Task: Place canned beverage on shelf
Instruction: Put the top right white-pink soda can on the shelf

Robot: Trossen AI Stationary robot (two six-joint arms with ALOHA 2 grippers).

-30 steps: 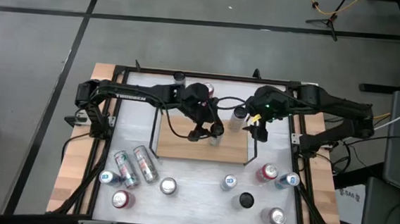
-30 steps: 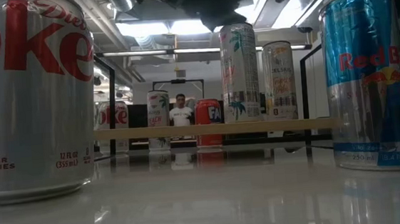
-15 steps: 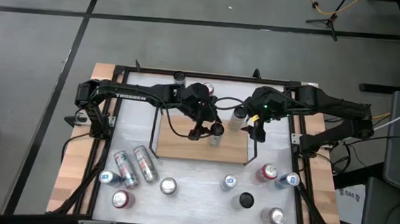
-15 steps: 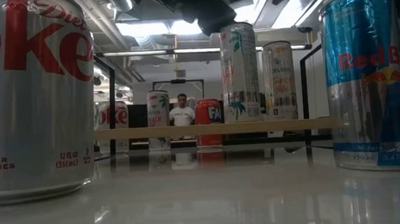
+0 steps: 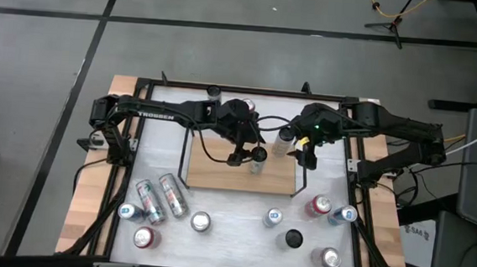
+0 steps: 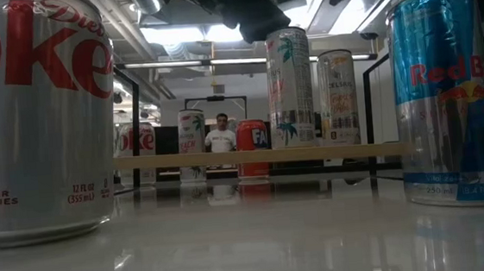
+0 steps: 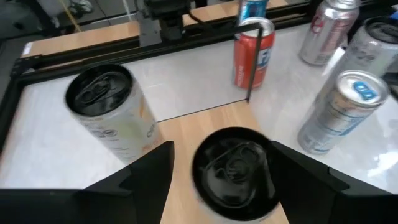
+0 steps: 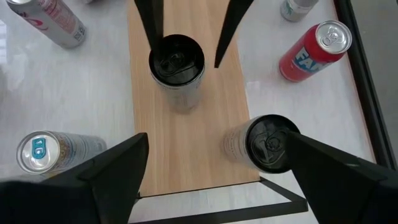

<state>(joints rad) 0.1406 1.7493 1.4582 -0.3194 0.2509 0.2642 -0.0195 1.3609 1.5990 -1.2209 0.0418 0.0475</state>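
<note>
While left hand [image 5: 254, 157] hovers over can [image 5: 258, 154] on shelf [image 5: 219, 172], fingers spread either side, nothing grasped: placement looks done for two cans; about ten wait on desk [image 5: 232, 226].
Low view: two tall cans [image 6: 290, 87] upright on shelf board.
Left wrist: fingers [image 7: 146, 171] clear of can top.
Right wrist: right hand [image 8: 217, 168] released, empty, above shelf; second can [image 8: 264, 144] near rail.

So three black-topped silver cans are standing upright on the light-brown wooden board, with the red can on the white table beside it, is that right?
Not three, two. The right wrist view shows only two black-topped silver cans upright on the light-brown wooden board. The red can is indeed on the white table beside it.
</note>
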